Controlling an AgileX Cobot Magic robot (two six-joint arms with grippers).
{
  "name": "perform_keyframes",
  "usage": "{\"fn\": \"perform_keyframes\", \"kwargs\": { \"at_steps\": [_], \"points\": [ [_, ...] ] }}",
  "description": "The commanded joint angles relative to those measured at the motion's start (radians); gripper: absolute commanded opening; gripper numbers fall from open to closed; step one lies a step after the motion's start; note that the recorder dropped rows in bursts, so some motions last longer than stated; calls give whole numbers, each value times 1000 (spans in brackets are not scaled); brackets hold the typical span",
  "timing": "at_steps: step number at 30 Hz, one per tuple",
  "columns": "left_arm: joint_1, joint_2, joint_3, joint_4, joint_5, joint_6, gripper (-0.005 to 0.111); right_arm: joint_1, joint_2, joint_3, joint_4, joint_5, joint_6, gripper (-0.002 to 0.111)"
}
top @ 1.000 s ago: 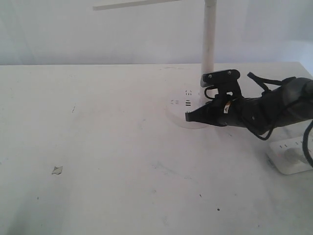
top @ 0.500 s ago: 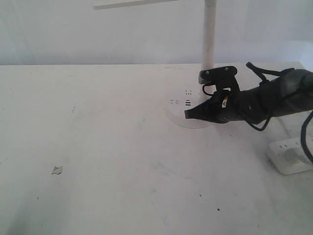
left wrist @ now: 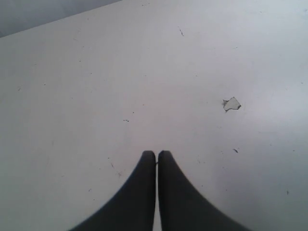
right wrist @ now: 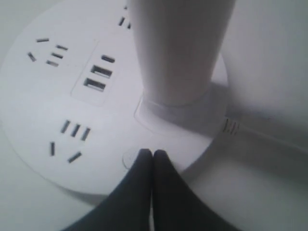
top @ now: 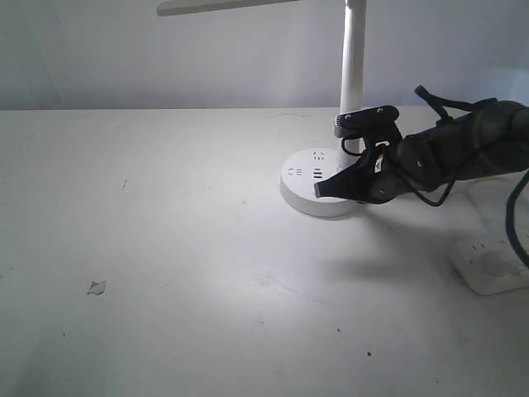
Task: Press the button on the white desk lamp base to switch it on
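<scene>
1. Right jaws are pressed fully together, holding nothing, their tips at the edge of the button [right wrist: 129, 158].
2. That button sits flush in the white desk lamp base [right wrist: 43, 110], near its rim, just before the pole [right wrist: 178, 53].
3. Left jaws, likewise closed and empty, hang over bare counter [left wrist: 72, 96] near a paper scrap [left wrist: 232, 104].
4. Well apart from the base lies a power strip [top: 492, 266].

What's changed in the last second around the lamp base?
The right tool kept its shut tips at the white desk lamp base, but its rear rose, angling the tips down onto the button. A bright patch and sharper shadows now fall on the table, so the lamp seems lit. The power strip and small scrap stayed put.
</scene>
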State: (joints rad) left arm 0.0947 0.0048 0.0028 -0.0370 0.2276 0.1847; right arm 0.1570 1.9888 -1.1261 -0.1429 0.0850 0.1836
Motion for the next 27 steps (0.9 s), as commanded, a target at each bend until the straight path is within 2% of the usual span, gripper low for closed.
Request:
{"fn": "perform_keyframes", "kwargs": {
  "at_steps": [1, 10, 20, 27],
  "points": [
    [2, -5, -3, -6, -3, -1, 1, -8, -110, 44, -12, 61, -3, 0],
    [2, -5, -3, -6, -3, -1, 1, -8, -439, 208, -8, -50, 4, 0],
    [2, -5, -3, -6, -3, -1, 1, -8, -756, 529, -8, -251, 1, 0],
    [2, -5, -3, -6, -3, -1, 1, -6, -1083, 744, -6, -386, 1, 0]
  ]
}}
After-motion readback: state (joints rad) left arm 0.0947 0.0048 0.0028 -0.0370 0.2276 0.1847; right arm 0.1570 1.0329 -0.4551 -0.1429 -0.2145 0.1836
